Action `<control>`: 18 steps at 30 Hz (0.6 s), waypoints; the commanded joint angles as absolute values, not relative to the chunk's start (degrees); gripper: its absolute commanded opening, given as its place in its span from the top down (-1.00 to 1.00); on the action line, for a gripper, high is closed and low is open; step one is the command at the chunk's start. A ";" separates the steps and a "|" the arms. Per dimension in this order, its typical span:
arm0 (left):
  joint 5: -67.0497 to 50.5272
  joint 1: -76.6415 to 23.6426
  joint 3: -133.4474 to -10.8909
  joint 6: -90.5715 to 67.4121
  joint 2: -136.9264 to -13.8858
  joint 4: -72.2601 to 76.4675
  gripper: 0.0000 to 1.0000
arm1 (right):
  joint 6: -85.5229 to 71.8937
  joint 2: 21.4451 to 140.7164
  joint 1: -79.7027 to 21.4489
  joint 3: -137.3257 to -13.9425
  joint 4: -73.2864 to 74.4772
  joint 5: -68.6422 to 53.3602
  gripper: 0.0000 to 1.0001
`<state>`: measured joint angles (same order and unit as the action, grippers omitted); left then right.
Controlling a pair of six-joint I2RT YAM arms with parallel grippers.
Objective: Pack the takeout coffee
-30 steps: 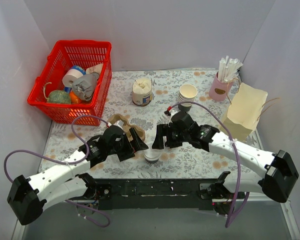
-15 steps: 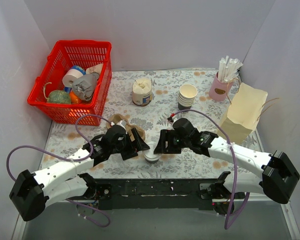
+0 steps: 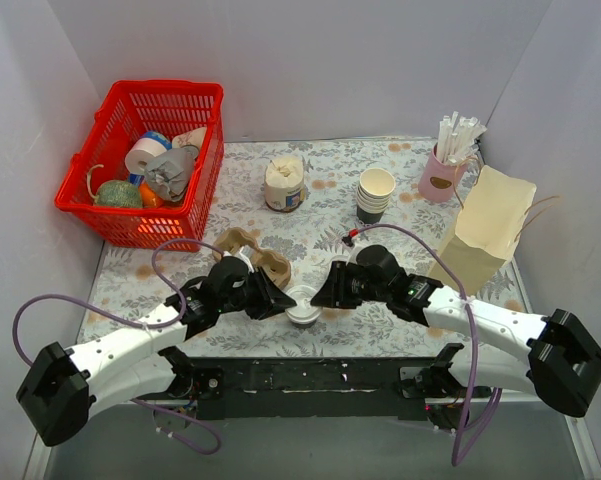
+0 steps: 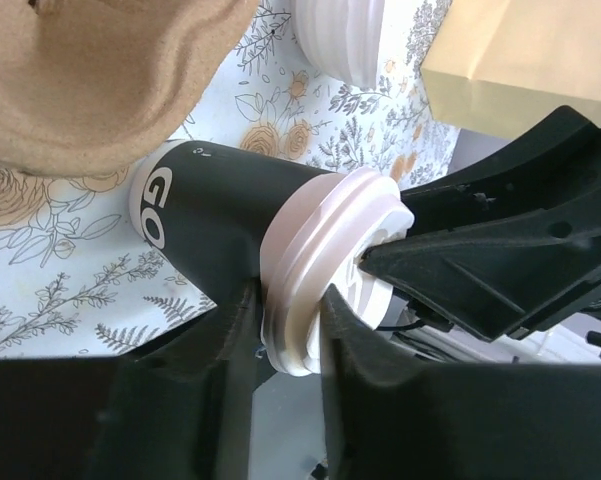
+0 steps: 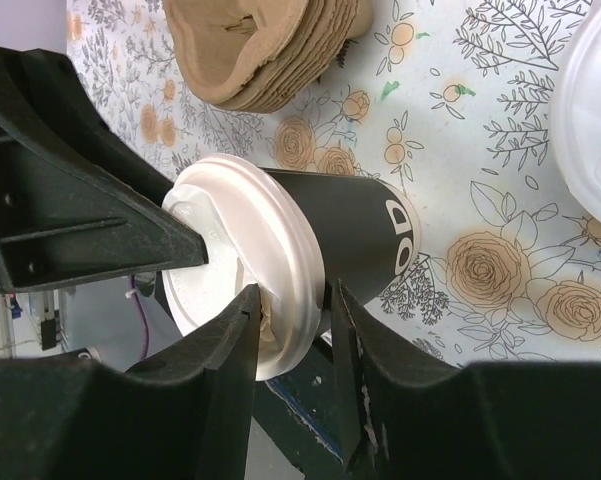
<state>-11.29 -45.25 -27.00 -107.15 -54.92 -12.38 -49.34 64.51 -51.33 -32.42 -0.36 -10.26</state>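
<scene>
walls: plain pale panels [image 3: 330, 70] box the place in at the back and on both sides, nothing on them

tabletop: covered in a floral cloth [image 3: 420, 205], white with small orange and grey flowers, and it runs right up to the walls. A black rail [image 3: 310, 378] sits along the near edge where both arms are bolted on

basket: red plastic one [image 3: 165, 88] in the far left corner, full of odds and ends. I can make out a roll of tape and a greenish ball of twine

paper bag: tan, standing upright [image 3: 485, 225] against the right wall

left gripper: [image 4: 288, 300] comes in from the left, fingers nearly closed and pinching the lid rim of the coffee cup between them

right gripper: [image 5: 295, 295] same deal from the other side, narrowed down onto the opposite edge of that lid, with both fingers against it

cup carriers: brown cardboard stack [image 3: 248, 250], just behind the left gripper

jar: cream coloured with a blue-and-white label [image 3: 284, 183], mid tabletop toward the back

pink holder: [image 3: 442, 178] back right by the bag, white sticks poking out the top

paper cups: short stack of white lidless ones [image 3: 376, 192], between the jar and the pink holder

coffee cup: black with a white lid [image 3: 304, 308], standing upright at the near middle of the tabletop. It's just in front of the carriers, squeezed between both grippers
</scene>
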 commanded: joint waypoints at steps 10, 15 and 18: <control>-11.78 -45.35 -19.16 -109.60 -51.77 -12.56 0.96 | -46.94 67.76 -51.68 -29.35 -1.58 -10.46 0.63; -11.69 -45.35 -22.40 -106.45 -52.73 -15.29 0.05 | -45.09 68.29 -51.68 -33.03 2.00 -11.16 0.56; -10.81 -45.35 -25.83 -104.77 -53.17 -18.01 -0.27 | -43.16 69.43 -51.68 -37.07 7.98 -11.16 0.48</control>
